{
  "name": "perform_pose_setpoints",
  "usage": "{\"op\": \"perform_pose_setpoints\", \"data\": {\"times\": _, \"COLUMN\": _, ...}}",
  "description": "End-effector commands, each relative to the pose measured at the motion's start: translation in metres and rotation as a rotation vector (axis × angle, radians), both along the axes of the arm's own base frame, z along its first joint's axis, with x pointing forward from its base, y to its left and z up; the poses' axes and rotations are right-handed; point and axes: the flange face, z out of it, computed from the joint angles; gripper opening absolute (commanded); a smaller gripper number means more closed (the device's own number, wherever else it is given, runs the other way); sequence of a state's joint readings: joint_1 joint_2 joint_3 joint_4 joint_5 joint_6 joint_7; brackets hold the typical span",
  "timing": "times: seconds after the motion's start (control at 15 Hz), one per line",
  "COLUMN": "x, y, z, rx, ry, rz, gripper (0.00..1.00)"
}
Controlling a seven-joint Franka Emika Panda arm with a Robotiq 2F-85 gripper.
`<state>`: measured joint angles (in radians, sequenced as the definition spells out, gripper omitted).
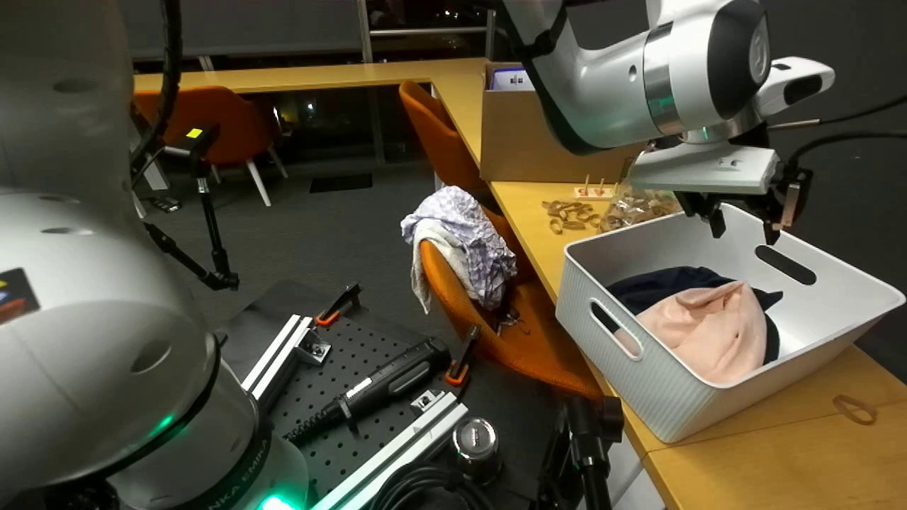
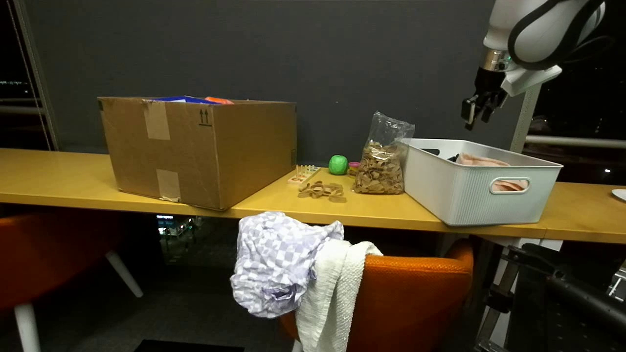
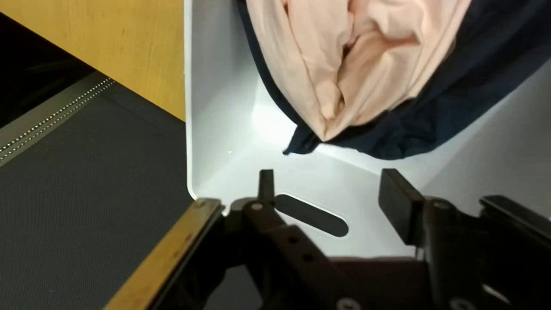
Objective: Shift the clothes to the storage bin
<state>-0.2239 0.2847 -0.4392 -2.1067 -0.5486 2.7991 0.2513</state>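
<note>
The white storage bin (image 1: 659, 389) stands on the table; it also shows in an exterior view (image 2: 469, 198) and the wrist view (image 3: 215, 107). Inside lie a pink cloth (image 1: 719, 326) and a navy cloth (image 1: 659, 285) under it. In the wrist view the pink cloth (image 3: 383, 86) lies on the navy cloth (image 3: 404, 133). A purple-white checkered cloth (image 2: 276, 264) and a white towel (image 2: 332, 288) hang over the orange chair's (image 2: 415, 293) back. My gripper (image 1: 744, 228) is open and empty above the bin, apart from the clothes; its fingers are spread in the wrist view (image 3: 329, 185).
A large cardboard box (image 2: 254, 151) stands on the yellow table (image 2: 371, 210). A clear bag of brown pieces (image 2: 379, 168) stands beside the bin. Brown loops (image 2: 323, 190), a pegboard toy (image 2: 304, 175) and a green ball (image 2: 337, 165) lie between. A dark wall is behind.
</note>
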Motion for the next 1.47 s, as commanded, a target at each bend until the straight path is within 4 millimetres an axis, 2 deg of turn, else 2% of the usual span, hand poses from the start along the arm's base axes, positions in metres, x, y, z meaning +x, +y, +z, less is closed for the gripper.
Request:
{"op": "perform_pose_setpoints", "data": {"times": 0.0, "x": -0.017, "y": 0.060, "z": 0.049, "rx": 0.086, "ry": -0.038, "rz": 0.063, "gripper": 0.95}}
{"op": "perform_pose_setpoints", "data": {"times": 0.13, "x": -0.020, "y": 0.100, "z": 0.067, "rx": 0.170, "ry": -0.045, "rz": 0.123, "gripper": 1.00}}
{"op": "perform_pose_setpoints", "data": {"times": 0.33, "x": -0.024, "y": 0.178, "z": 0.089, "rx": 0.318, "ry": -0.027, "rz": 0.208, "gripper": 1.00}}
{"op": "perform_pose_setpoints", "data": {"times": 0.47, "x": -0.022, "y": 0.222, "z": 0.087, "rx": 0.437, "ry": 0.003, "rz": 0.228, "gripper": 1.00}}
{"op": "perform_pose_setpoints", "data": {"times": 0.6, "x": -0.016, "y": 0.254, "z": 0.076, "rx": 0.556, "ry": 0.049, "rz": 0.231, "gripper": 1.00}}
{"op": "perform_pose_setpoints", "data": {"times": 0.73, "x": -0.007, "y": 0.275, "z": 0.057, "rx": 0.667, "ry": 0.102, "rz": 0.220, "gripper": 1.00}}
{"op": "perform_pose_setpoints", "data": {"times": 0.87, "x": 0.004, "y": 0.282, "z": 0.029, "rx": 0.738, "ry": 0.143, "rz": 0.188, "gripper": 1.00}}
{"op": "perform_pose_setpoints", "data": {"times": 1.07, "x": 0.028, "y": 0.282, "z": -0.020, "rx": 0.830, "ry": 0.153, "rz": 0.132, "gripper": 1.00}}
{"op": "perform_pose_setpoints", "data": {"times": 1.4, "x": 0.055, "y": 0.320, "z": -0.102, "rx": 0.953, "ry": 0.212, "rz": 0.087, "gripper": 1.00}}
